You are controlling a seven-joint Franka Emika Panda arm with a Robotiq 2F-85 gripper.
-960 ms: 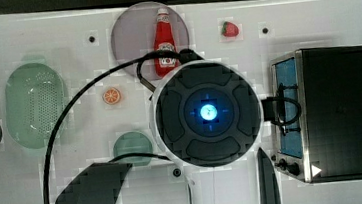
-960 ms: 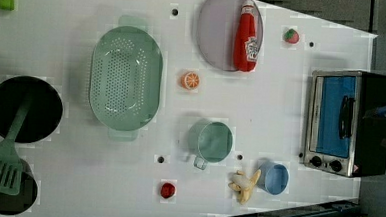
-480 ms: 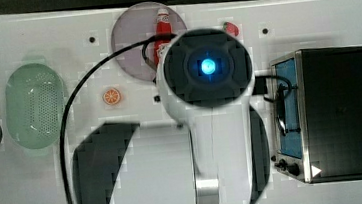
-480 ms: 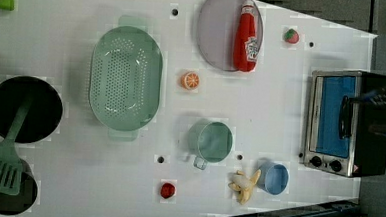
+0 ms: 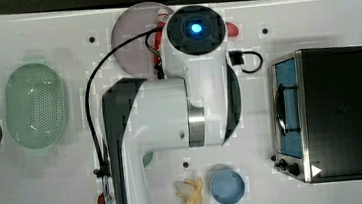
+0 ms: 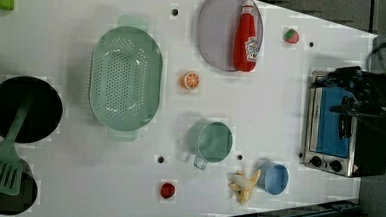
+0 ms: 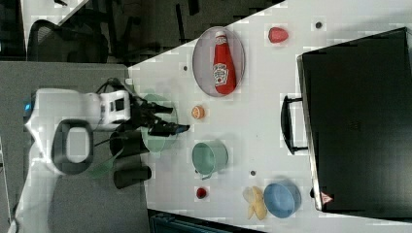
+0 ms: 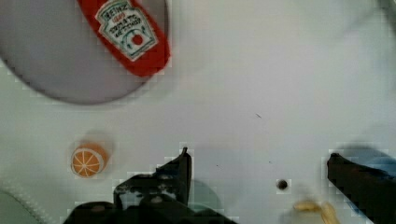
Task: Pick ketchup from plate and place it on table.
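The gripper [image 8: 257,168] stands released, fingers wide apart above the table [image 6: 281,103]. One ketchup [image 6: 247,39] bottle, label reading "HEINZ" in the wrist view, lies on the one plate [image 6: 217,34] at the table's far edge. The left view shows one strawberry, one orange slice [image 6: 190,80], one colander [image 6: 125,78].

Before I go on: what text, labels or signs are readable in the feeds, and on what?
"HEINZ": on the white label of the ketchup lying on the plate, wrist view. The smaller print under it and the tomato picture's surroundings are too blurred to read.
Warning triangle sticker on the toaster oven, right view: a sign, no legible words.
Oven knobs: markings too small to read.
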